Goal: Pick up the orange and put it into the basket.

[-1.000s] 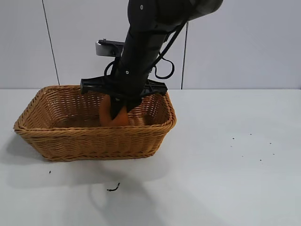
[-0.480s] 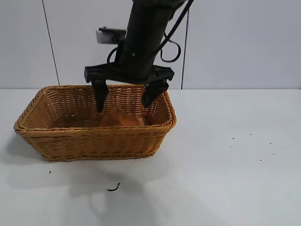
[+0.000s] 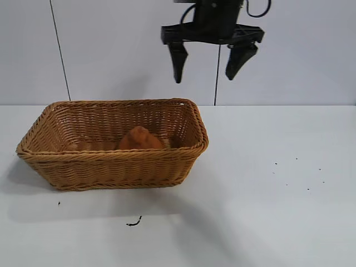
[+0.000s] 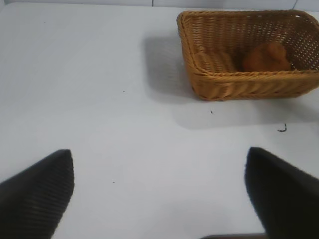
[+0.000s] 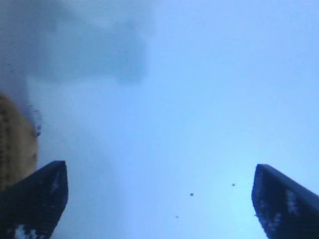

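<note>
On the white table [image 3: 267, 211], before a pale panelled wall, the wicker basket [image 3: 111, 167] holds the orange [image 3: 139, 139]. The right gripper [image 3: 209, 71] hangs above, fingers spread, empty. The left gripper [image 4: 159, 194] is also open. No writing can be read.

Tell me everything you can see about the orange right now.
The orange is a rounded, matte, dull-orange lump with a knobby bump on top and a rough surface. It sits inside the basket, towards its right end, its lower part hidden behind the front wall. Nothing grips it: the right gripper hangs open above and to the right, well clear.
</note>
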